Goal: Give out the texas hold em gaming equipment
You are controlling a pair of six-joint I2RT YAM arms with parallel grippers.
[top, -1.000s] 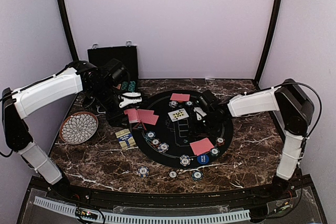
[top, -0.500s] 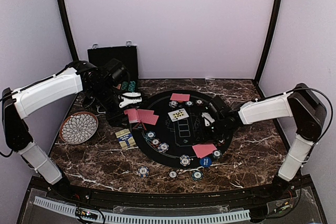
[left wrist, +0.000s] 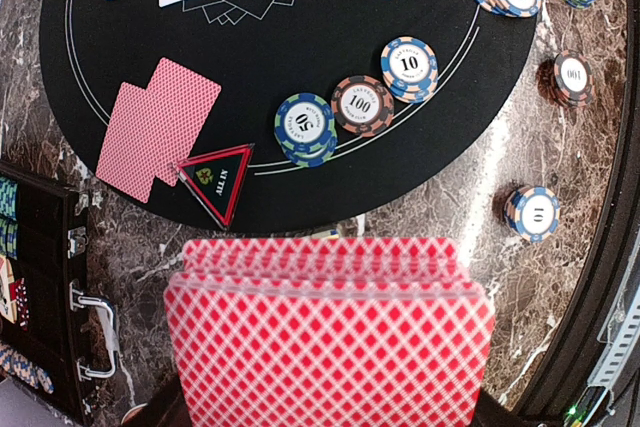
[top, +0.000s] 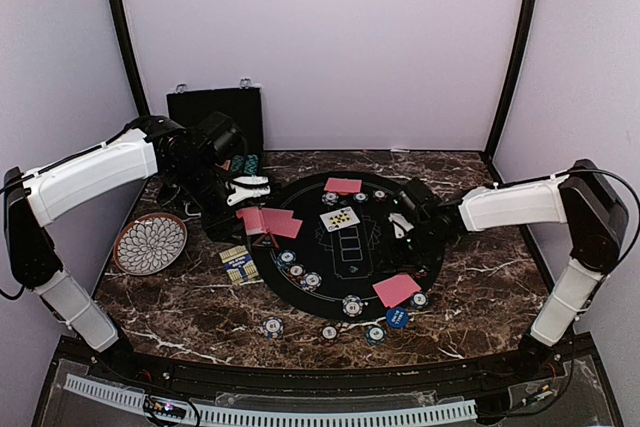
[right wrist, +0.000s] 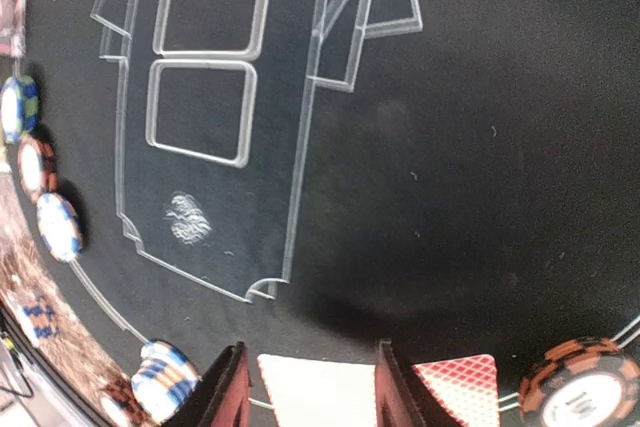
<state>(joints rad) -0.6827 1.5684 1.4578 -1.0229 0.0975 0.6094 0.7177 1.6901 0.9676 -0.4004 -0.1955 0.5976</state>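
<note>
My left gripper [top: 246, 187] is shut on a deck of red-backed cards [left wrist: 330, 332], held above the mat's left edge. Two red-backed cards [top: 268, 222] lie face down on the black round mat [top: 350, 247], one more [top: 343, 185] lies at the far side and one [top: 397, 289] at the near right. A face-up card [top: 340, 218] lies mid-mat. My right gripper [top: 405, 224] is open and empty over the mat; in the right wrist view its fingers [right wrist: 226, 392] frame the near-right card [right wrist: 455, 387]. A blue button disc [top: 397, 318] sits off the mat's near edge.
Striped chips lie along the mat's near rim [top: 312, 280] and on the marble in front [top: 272, 326]. A black case [top: 215, 112] stands at the back left, a petal plate [top: 150, 243] at the left, a small box [top: 238, 264] and a triangular marker [left wrist: 215, 179] by the mat.
My right gripper has drawn back up and to the right, away from the near-right card. That card and the blue disc have slid toward the near edge. The left arm has not moved.
</note>
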